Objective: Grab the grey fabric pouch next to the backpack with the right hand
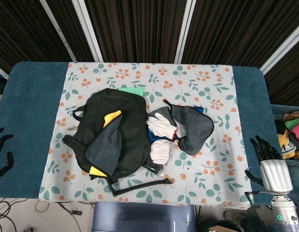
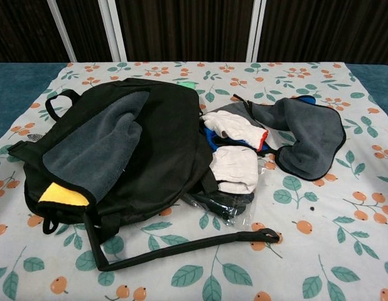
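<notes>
A black backpack (image 1: 113, 133) lies centre-left on the floral cloth (image 1: 207, 92). The grey fabric pouch (image 1: 193, 128) lies just right of it, touching white gloves (image 1: 161, 126). The right hand (image 1: 270, 164), fingers spread, sits at lower right; the left hand (image 1: 0, 152) at the left edge.

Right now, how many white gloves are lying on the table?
2: one white glove lies against the grey pouch, the other white glove just nearer, beside the backpack. More may be hidden.

Right hand (image 1: 270, 166), head view, 4 o'clock: black segmented fingers, ribbed silver-white back plate, pale grey cylindrical wrist with small green-ringed dot, thin black cable alongside. Left hand (image 1: 0, 150), 8 o'clock edge: black fingers, mostly cropped.
</notes>
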`<control>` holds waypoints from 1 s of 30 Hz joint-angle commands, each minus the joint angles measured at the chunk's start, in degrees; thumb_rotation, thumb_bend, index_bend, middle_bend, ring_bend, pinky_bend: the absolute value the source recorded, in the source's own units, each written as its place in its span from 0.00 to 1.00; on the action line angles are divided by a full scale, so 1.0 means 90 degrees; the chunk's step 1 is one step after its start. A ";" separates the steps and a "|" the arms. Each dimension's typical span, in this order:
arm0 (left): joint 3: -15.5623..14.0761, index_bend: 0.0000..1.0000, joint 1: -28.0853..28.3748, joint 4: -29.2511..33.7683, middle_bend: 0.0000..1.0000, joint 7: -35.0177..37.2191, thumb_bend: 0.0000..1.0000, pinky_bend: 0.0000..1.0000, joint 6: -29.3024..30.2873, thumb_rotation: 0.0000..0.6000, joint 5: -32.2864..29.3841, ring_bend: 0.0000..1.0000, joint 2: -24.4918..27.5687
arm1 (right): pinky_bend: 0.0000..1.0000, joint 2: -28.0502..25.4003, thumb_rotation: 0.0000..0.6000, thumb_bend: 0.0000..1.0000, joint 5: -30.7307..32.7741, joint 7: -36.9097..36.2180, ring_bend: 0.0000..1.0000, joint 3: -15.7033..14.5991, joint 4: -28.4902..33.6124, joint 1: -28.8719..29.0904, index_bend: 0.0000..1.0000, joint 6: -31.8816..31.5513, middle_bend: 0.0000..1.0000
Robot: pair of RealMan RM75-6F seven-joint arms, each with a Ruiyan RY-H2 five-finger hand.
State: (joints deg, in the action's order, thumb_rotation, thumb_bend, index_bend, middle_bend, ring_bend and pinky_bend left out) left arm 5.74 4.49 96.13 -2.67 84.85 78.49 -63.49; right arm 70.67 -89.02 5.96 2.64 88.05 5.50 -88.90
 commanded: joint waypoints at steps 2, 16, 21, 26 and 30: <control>0.0002 0.21 -0.0005 -0.0011 0.07 -0.0007 0.59 0.02 0.0006 1.00 -0.0013 0.12 -0.0007 | 0.22 0.0008 1.00 0.22 0.0000 0.0033 0.11 -0.0002 0.0000 0.0001 0.03 0.0038 0.05; -0.0003 0.21 -0.0004 0.0002 0.07 0.0105 0.59 0.02 -0.0060 1.00 -0.0063 0.12 -0.0023 | 0.22 -0.0586 1.00 0.22 -0.0118 -0.0739 0.11 0.0137 0.0358 0.0943 0.03 0.1476 0.06; 0.0005 0.21 0.0031 0.0044 0.07 0.0068 0.59 0.02 -0.0148 1.00 -0.0127 0.12 -0.0032 | 0.22 -0.0559 1.00 0.22 0.0612 -0.0202 0.11 0.0752 0.0530 0.1990 0.03 0.2884 0.06; 0.0020 0.21 0.0014 0.0077 0.07 0.0106 0.59 0.02 -0.0147 1.00 -0.0183 0.12 -0.0009 | 0.22 -0.0303 1.00 0.22 0.1577 0.0450 0.11 0.1127 0.0506 0.2620 0.03 0.3719 0.06; 0.0019 0.21 0.0016 0.0098 0.07 0.0107 0.59 0.02 -0.0176 1.00 -0.0215 0.12 0.0003 | 0.22 -0.0035 1.00 0.22 0.2230 0.1142 0.10 0.1202 0.0320 0.3094 0.03 0.4262 0.06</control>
State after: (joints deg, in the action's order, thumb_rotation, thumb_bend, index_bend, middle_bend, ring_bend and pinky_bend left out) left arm 5.92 4.63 97.00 -1.71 83.28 76.56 -63.47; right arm 68.42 -72.62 12.15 11.94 91.84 29.84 -54.20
